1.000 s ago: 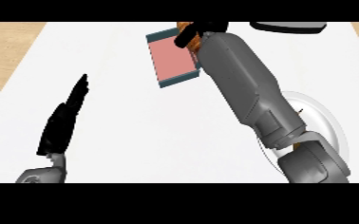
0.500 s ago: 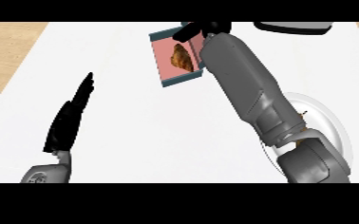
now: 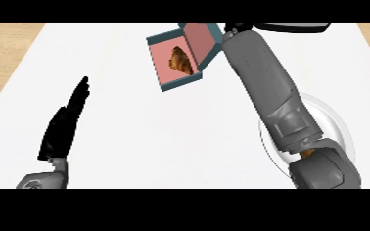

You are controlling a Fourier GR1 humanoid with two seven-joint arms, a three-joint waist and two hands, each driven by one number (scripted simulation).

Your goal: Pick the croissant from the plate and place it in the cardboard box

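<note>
The croissant (image 3: 180,61) lies inside the cardboard box (image 3: 168,77), on its pink floor, toward the end nearest the raised flap. The box sits near the far edge of the white counter (image 3: 173,132), turned at an angle, with teal outer walls and its lid flap standing up on the far right side.

The right arm stretches from the near right corner of the counter all the way up past the box; the right robot hand (image 3: 237,27) shows only as a small dark shape at the far edge, just beyond the box's flap, and I cannot tell how its fingers stand from here. It has no visible hold on the croissant, which rests apart from it in the box.

The plate (image 3: 338,122) (with something brown still on it) lies toward the near right side of the counter, mostly covered by the grey forearm passing over it. A small brown bit shows at the forearm's lower joint over the plate; what it is I cannot make out.

The left robot hand (image 3: 63,127) rests near the near left corner, fingers straight and pointing toward the far edge, holding nothing.
</note>
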